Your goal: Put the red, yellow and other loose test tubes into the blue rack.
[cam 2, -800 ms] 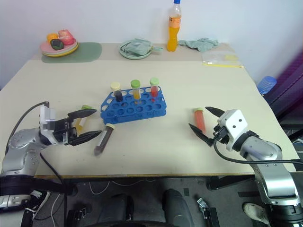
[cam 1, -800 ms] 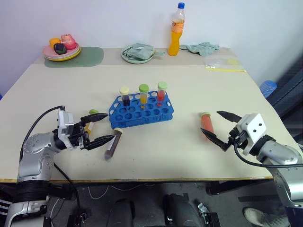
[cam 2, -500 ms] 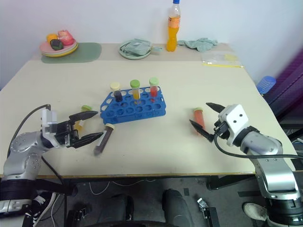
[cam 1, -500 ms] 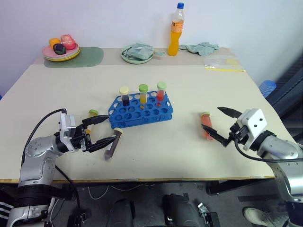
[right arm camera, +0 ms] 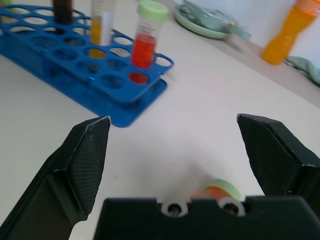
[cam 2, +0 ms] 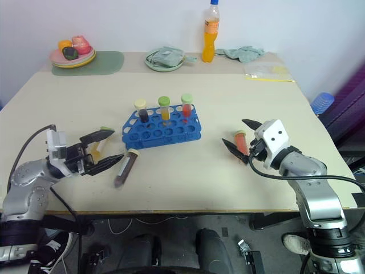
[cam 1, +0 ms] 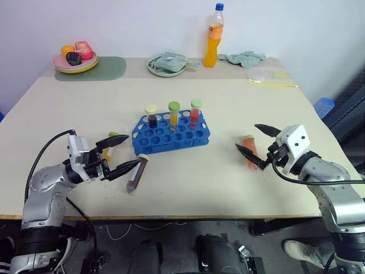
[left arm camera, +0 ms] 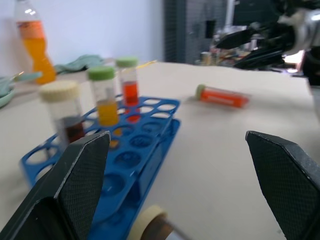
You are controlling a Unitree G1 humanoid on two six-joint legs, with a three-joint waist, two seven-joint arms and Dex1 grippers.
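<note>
Right gripper (cam 1: 256, 145) moved in over red tube (cam 1: 250, 153), spread, ungrasping; left gripper (cam 1: 122, 154) spread beside blue rack (cam 1: 171, 132)

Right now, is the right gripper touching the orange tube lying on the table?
Cannot tell. In the right eye view the open right gripper straddles the orange tube, its fingers overlapping it, and contact or gap is not plain.

Our right gripper (cam 1: 258, 146) swings in toward the red tube (cam 1: 250, 152) lying on the table (cam 1: 239, 108). Earlier it sits off to the tube's right; now its spread fingers straddle the tube's capped end, one on each side. Our left gripper (cam 1: 121, 153) barely shifts, jaws wide by the dark tube (cam 1: 136, 175).
</note>
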